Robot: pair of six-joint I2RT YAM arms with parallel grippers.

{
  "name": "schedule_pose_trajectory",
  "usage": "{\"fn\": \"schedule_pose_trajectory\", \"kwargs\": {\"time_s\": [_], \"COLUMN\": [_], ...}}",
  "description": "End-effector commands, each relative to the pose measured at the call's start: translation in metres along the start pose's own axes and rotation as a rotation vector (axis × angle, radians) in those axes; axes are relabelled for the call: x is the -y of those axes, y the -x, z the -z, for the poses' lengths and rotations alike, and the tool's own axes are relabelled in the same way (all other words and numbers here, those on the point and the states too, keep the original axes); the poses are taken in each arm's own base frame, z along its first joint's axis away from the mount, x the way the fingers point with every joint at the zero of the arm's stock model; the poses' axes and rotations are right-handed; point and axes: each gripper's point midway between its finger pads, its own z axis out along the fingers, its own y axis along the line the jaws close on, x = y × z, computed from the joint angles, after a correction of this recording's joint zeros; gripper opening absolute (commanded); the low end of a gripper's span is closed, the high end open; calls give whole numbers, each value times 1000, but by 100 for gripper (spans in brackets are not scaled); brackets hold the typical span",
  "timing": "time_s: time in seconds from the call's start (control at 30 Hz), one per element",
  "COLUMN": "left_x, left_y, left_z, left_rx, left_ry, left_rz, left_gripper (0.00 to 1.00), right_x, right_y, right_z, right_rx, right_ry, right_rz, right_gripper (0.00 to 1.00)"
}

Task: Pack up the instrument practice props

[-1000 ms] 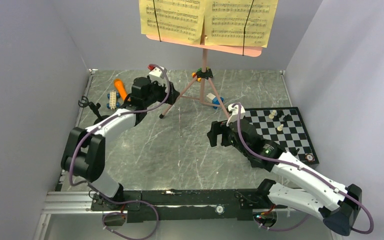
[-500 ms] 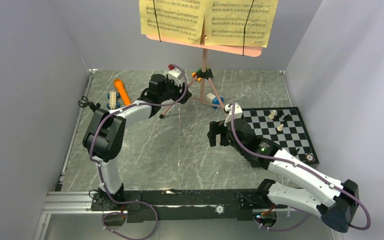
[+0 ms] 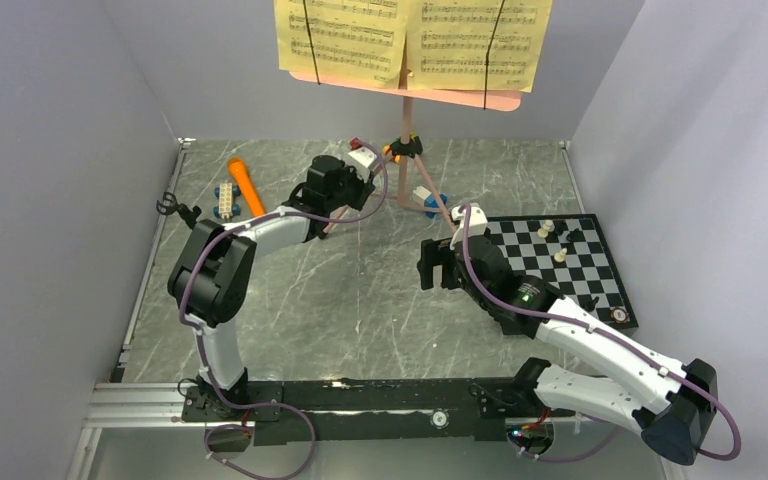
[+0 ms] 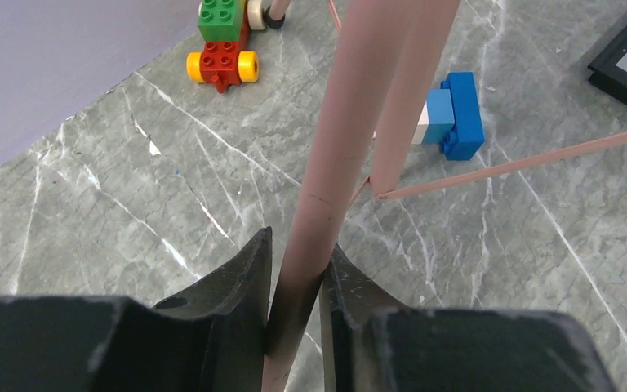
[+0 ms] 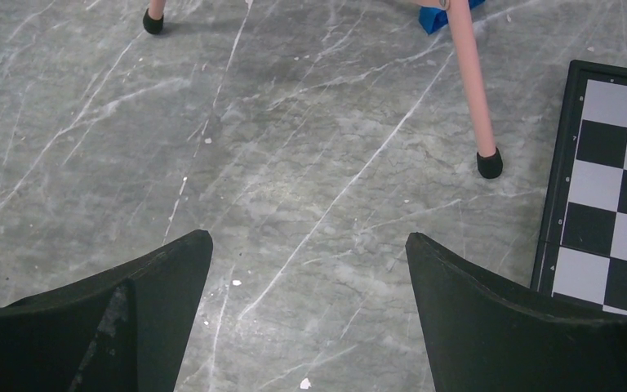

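Note:
The pink music stand (image 3: 410, 97) rises at the back on tripod legs and carries yellow sheet-music pages (image 3: 410, 38). My left gripper (image 3: 345, 203) is shut on its near-left leg (image 4: 339, 155), the pink tube pinched between both fingers (image 4: 249, 278). An orange microphone (image 3: 245, 185) lies on the floor left of that arm. A small black mic stand (image 3: 172, 208) sits by the left wall. My right gripper (image 3: 428, 265) hovers open over bare marble (image 5: 309, 245), close to another leg's black foot (image 5: 489, 163).
A black-and-white chessboard (image 3: 560, 262) with pieces lies at the right, its corner beside the right gripper (image 5: 612, 204). Blue-and-white blocks sit near the microphone (image 3: 225, 198) and under the tripod (image 4: 449, 114). A green-and-red block (image 4: 222, 41) lies by the back wall. Grey walls close three sides.
My left gripper swung right from near the microphone to the tripod leg and shut on it. The right arm has barely moved.

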Motion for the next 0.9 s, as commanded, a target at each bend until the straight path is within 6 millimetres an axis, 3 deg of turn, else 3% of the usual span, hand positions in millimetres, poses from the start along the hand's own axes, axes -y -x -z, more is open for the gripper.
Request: {"fn": "schedule_pose_trajectory", "kwargs": {"time_s": [0.0, 0.4, 0.87], "left_x": [-13, -12, 0], "left_y": [12, 19, -15], "left_z": [20, 62, 126], "left_rx": [17, 29, -31], "left_ry": [94, 126, 162], "left_rz": [45, 2, 49], "left_gripper": [0, 0, 0], "right_x": [0, 7, 9], "right_y": [25, 15, 4], "right_z": [2, -6, -11], "right_rx": [78, 69, 60], "right_ry": [-11, -45, -43], "right_rz": [-21, -31, -63], "right_gripper": [94, 94, 94]}}
